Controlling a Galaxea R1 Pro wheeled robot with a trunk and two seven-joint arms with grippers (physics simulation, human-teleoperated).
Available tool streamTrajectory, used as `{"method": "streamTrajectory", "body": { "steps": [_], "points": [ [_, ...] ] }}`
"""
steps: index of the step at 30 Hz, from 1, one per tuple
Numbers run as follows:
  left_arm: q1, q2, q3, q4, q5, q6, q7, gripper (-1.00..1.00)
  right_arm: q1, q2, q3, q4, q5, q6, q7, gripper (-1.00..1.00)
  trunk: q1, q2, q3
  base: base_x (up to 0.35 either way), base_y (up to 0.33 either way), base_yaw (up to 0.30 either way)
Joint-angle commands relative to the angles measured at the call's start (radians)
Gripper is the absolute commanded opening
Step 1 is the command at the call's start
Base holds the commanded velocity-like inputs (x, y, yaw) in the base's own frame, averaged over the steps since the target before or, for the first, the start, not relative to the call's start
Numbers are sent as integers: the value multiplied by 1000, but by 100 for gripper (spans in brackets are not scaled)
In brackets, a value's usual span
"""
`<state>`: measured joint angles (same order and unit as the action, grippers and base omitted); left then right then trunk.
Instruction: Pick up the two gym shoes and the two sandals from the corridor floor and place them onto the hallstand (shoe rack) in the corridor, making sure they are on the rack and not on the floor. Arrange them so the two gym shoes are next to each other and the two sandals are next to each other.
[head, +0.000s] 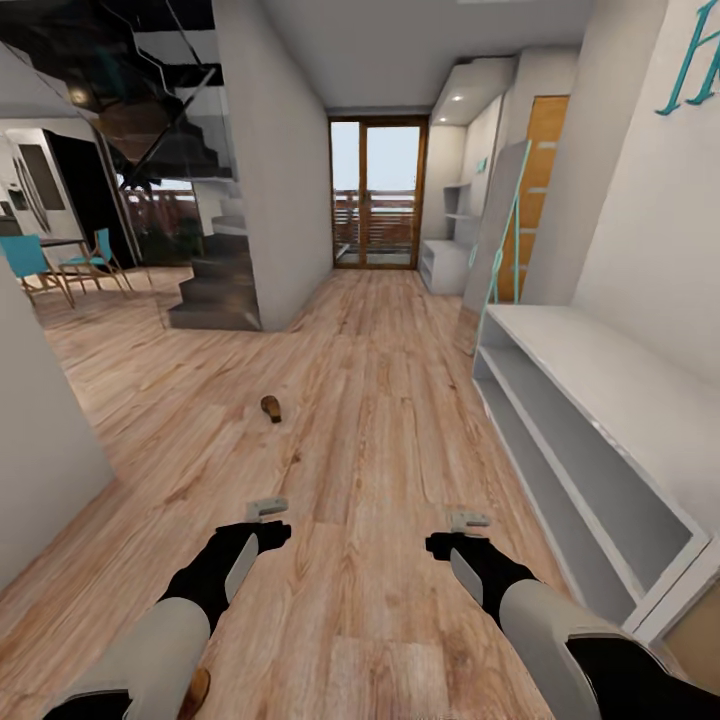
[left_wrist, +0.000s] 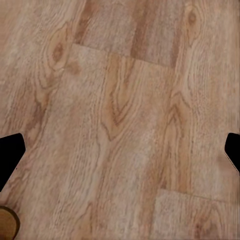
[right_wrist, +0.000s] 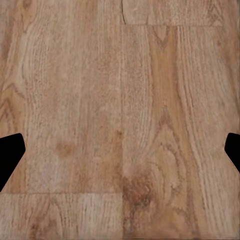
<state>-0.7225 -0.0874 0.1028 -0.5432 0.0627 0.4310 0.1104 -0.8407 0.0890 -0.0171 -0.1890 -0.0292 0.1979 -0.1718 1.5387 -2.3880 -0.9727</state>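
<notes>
**One sandal ahead, rack to my right, both arms empty over the corridor floor**

From the head camera I count one sandal (head: 271, 408) lying alone on the corridor floor (head: 380, 400), a small dark brown shape well ahead of my arms and a little to the left of the left gripper (head: 266, 508). A second brown, rounded thing (head: 197, 692) peeks out beside my left forearm at the bottom of the view; the left wrist camera catches the same brown edge (left_wrist: 7, 222) at a corner of its picture, but too little shows for me to name it. I see no gym shoes from here.

The hallstand (head: 600, 400) runs along the wall on my right, white, with a flat top and two open shelf levels. It stands beside and ahead of the right gripper (head: 469, 520), apart from it.

Both arms reach forward, side by side, low over the planks. On each, the jaws are spread wide: the wrist cameras show dark fingertips (left_wrist: 10, 155) (right_wrist: 10, 155) at opposite edges with bare wood grain between them.

Further down the corridor stand a glazed door (head: 378, 195) and, to the left, a dark staircase (head: 205, 270) and two turquoise chairs (head: 60, 262).
</notes>
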Motion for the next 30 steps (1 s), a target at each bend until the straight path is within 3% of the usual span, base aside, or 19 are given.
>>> {"method": "streamTrajectory", "body": {
  "steps": [1,17,30],
  "points": [
    [0,0,0,0,0,0,0,100,0,0,0,1,0,0,0,100,0,0,0,0,0,-300],
    [0,0,0,0,0,0,0,100,0,0,0,6,0,-2,0,100,0,0,0,-34,20,-279],
    [0,0,-1,0,0,0,0,100,0,0,0,6,0,-3,0,100,0,0,0,-220,190,-56]
  ]
}}
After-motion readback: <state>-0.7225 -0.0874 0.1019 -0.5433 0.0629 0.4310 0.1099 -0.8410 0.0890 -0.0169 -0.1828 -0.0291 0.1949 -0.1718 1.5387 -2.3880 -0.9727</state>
